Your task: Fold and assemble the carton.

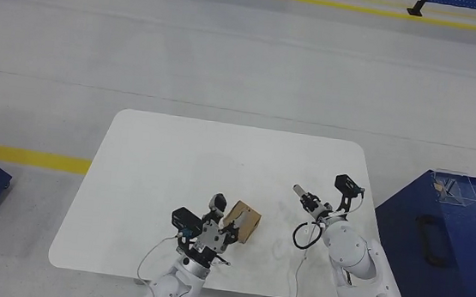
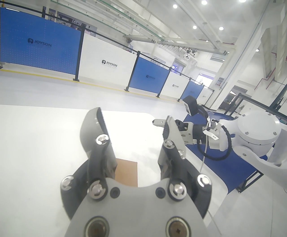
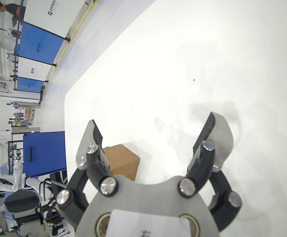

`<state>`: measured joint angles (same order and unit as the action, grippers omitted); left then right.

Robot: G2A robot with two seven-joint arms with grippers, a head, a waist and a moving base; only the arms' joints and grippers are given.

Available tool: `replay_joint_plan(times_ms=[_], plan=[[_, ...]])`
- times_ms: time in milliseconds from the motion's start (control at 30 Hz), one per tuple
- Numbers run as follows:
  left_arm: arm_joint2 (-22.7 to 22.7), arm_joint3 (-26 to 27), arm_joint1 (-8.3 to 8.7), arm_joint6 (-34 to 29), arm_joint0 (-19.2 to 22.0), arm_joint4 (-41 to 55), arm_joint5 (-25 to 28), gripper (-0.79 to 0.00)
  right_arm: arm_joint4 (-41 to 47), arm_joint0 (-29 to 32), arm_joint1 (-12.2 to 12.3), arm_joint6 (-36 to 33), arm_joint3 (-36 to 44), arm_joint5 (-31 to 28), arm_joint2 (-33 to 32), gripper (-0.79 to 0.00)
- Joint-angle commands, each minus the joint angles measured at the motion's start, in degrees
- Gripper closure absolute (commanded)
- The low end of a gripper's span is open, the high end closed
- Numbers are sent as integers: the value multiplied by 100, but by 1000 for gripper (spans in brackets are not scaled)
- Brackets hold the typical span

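One brown carton (image 1: 244, 221) sits by the desk's (image 1: 220, 155) robot-side edge; left claw (image 2: 133, 117), spread, just beside it; right claw (image 3: 153, 118), spread, apart; blue cabinet (image 1: 449, 281) beyond the right edge.

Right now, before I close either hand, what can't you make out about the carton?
Top view: the carton is too small to tell whether its flaps are folded shut.
Left wrist view: the left hand hides the carton's near part behind its own body.
Right wrist view: the right hand covers one side of it.
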<state>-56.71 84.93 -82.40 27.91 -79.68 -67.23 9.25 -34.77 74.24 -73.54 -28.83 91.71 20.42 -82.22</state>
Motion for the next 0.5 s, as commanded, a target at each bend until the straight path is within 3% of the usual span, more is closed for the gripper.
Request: replay_joint_plan(times_ms=[0, 100, 200, 467], plan=[[0, 0, 0, 0, 0, 0, 0, -569, 0, 0, 0, 0, 0, 0, 0, -784], [0, 0, 0, 0, 0, 0, 0, -690, 0, 0, 0, 0, 0, 0, 0, -785], [0, 0, 0, 0, 0, 0, 0, -760, 0, 0, 0, 0, 0, 0, 0, -785], [0, 0, 0, 0, 0, 0, 0, -785, 0, 0, 0, 0, 0, 0, 0, -784]])
